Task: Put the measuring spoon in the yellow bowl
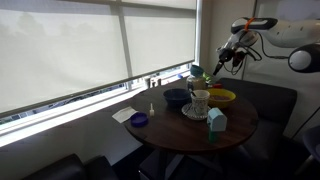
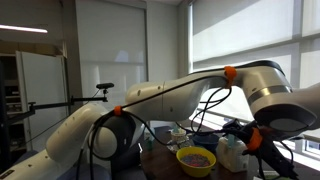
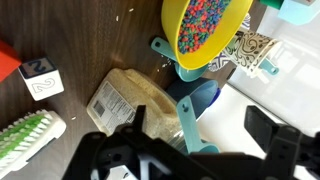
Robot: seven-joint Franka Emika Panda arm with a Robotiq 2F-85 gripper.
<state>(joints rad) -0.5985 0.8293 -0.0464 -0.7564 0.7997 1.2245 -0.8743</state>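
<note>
The pincer (image 3: pixel 200 150) is seen in the wrist view spread wide, with nothing held between its dark fingers (image 3: pixel 125 150). It is positioned above the tabletop (image 3: pixel 90 35), clear of all items.

The measuring spoon (image 3: pixel 200 98), blue-cupped with a teal handle, is laid on the tabletop just beside the yellow bowl (image 3: pixel 205 30), outside its rim. Whether the two touch cannot be told. The bowl is filled with coloured beads.

A clear container (image 3: pixel 128 100) is pressed close against one side of the spoon, and a white sheet (image 3: pixel 275 100) borders the other side. Bare wood is left open between the container, a numbered block (image 3: pixel 40 78) and a green brush (image 3: pixel 30 135).

In an exterior view, the yellow bowl (image 1: pixel 222 96) is set near the tabletop's edge, close to a mug (image 1: pixel 199 103) and a dark blue bowl (image 1: pixel 176 96).
</note>
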